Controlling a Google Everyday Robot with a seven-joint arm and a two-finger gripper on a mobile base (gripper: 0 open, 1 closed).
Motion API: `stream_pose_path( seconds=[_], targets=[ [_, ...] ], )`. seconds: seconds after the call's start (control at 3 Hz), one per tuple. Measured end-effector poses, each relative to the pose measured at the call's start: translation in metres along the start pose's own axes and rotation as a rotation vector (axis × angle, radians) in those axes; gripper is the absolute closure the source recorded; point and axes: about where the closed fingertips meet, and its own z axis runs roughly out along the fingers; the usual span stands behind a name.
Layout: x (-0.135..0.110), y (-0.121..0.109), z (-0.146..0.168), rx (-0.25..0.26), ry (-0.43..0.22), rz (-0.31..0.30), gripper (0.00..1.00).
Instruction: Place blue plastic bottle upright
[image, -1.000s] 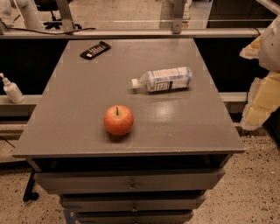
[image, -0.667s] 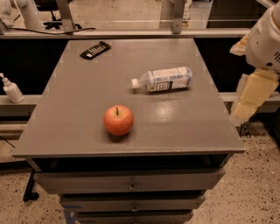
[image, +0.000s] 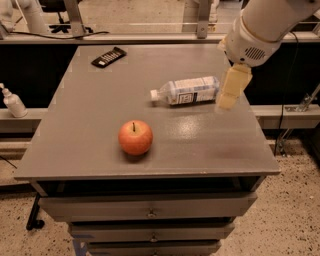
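Observation:
The blue plastic bottle (image: 187, 91) lies on its side on the grey table (image: 90, 115), right of centre, with its white cap pointing left and its white label facing up. My gripper (image: 231, 90) hangs from the white arm at the upper right. It is just right of the bottle's base end, above the table surface, and holds nothing that I can see.
A red apple (image: 135, 137) stands in front of the bottle, nearer the table's front edge. A black remote (image: 109, 56) lies at the back left. A small white pump dispenser (image: 12, 101) sits on a ledge left of the table. Drawers are below the tabletop.
The arm has swung in from the right edge of the view, leftward over the table, so the gripper is now next to the bottle's base. The bottle and apple have not moved.

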Motion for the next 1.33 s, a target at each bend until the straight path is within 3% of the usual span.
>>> stream_pose_path(
  seconds=[0.33, 0.67, 1.33],
  targets=[
    [-0.024, -0.033, 0.039, -0.004, -0.036, -0.020, 0.00],
    [-0.044, -0.051, 0.070, -0.012, -0.053, -0.050, 0.00],
    [-0.056, -0.058, 0.121, -0.059, -0.020, -0.107, 0.00]
  ],
)
